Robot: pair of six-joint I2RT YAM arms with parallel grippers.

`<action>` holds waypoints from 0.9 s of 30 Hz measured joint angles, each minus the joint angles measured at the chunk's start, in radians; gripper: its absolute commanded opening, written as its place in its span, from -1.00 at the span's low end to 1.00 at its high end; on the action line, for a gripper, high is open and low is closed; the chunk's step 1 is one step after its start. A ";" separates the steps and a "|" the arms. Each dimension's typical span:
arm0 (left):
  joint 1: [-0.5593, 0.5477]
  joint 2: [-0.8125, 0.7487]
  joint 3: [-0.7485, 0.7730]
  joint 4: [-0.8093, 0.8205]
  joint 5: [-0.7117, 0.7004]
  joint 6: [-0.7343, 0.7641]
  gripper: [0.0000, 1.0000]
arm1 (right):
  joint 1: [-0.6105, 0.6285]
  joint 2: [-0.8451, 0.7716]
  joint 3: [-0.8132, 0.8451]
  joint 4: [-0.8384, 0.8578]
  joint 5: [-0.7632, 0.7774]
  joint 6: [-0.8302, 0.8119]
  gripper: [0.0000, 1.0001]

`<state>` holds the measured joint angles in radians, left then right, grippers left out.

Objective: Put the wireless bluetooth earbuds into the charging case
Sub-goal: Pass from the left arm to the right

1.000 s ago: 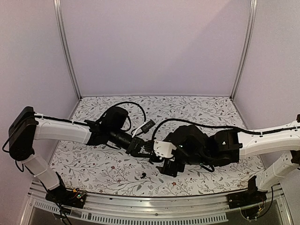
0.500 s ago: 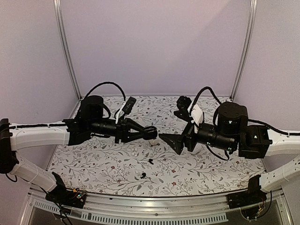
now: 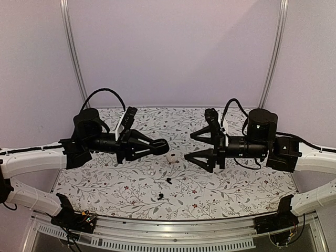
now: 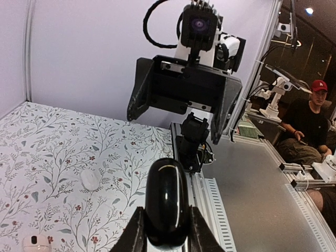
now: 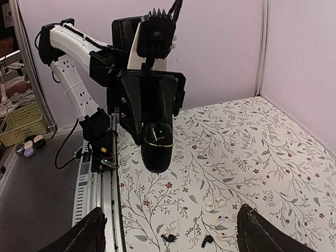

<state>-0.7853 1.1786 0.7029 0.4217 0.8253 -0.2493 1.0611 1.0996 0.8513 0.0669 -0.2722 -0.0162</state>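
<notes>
Earbuds point(image 3: 168, 180) lie on the bench point(image 3: 236, 190). The left tool point(image 3: 153, 147) pinches the black case point(image 4: 167, 194) high, maybe for the spread right tool point(image 3: 187, 145).

Left arm point(image 3: 31, 161), right arm point(image 3: 317, 160): white link shells, black joint housings, black cable point(image 3: 103, 90) loop at each wrist's 12 o'clock, black wedge fingers point(image 3: 202, 157).

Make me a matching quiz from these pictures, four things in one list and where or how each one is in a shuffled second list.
1 black case
2 white case
3 black earbuds
4 right fingers

A on the table, nearest the front edge
B open, holding nothing
C held up by the left fingers
D on the table, farther back

Pairs: 1-C, 2-D, 3-A, 4-B
</notes>
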 measured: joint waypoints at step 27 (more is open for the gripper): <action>-0.107 0.102 -0.002 0.132 -0.039 0.040 -0.84 | -0.027 0.192 0.074 0.076 -0.237 0.000 0.09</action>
<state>-0.8925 1.2804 0.7013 0.5541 0.7864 -0.2092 1.0344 1.2919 0.9249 0.1432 -0.5095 -0.0158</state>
